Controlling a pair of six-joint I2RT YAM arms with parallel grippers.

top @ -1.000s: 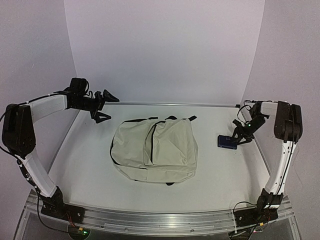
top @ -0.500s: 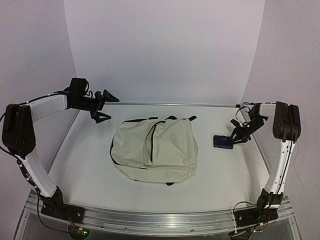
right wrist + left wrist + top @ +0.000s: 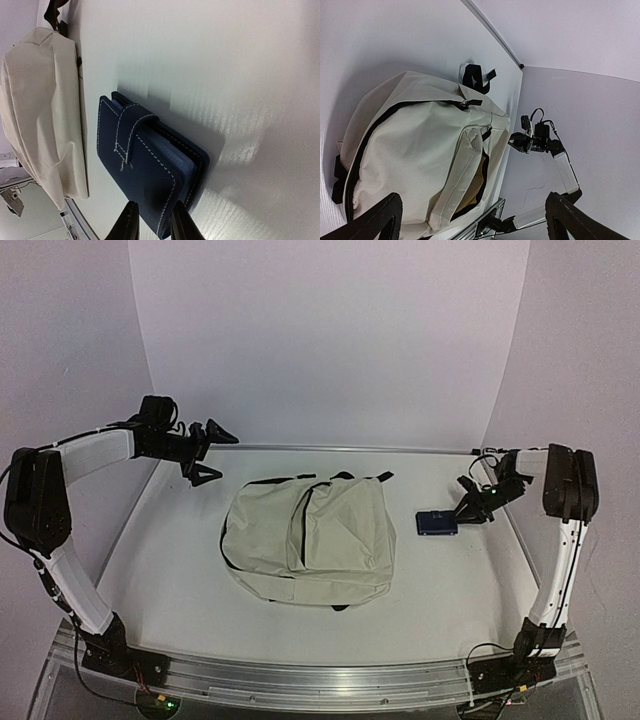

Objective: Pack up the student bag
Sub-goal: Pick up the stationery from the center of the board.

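Right claw (image 3: 463,511) narrowed from wider, now pinching the near corner of the blue wallet (image 3: 145,165). The wallet has slid left on the worktop (image 3: 170,560), closer to the student bag (image 3: 308,538), not touching. Left claw (image 3: 212,452) unchanged, wide, holding nothing, raised at rear left. Bag unmoved, mid-worktop, lying flat: cream fabric, black zips and straps, front zip gaping partly.

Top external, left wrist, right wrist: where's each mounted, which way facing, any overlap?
Top external: above, behind the bases, looking down; left arm, right arm, student bag, blue wallet.
Left wrist: on the raised left gripper, facing across the bag to the right arm; own fingertips bottom corners.
Right wrist: low, facing the wallet; own fingers bottom edge.
Shared: bag in all three.
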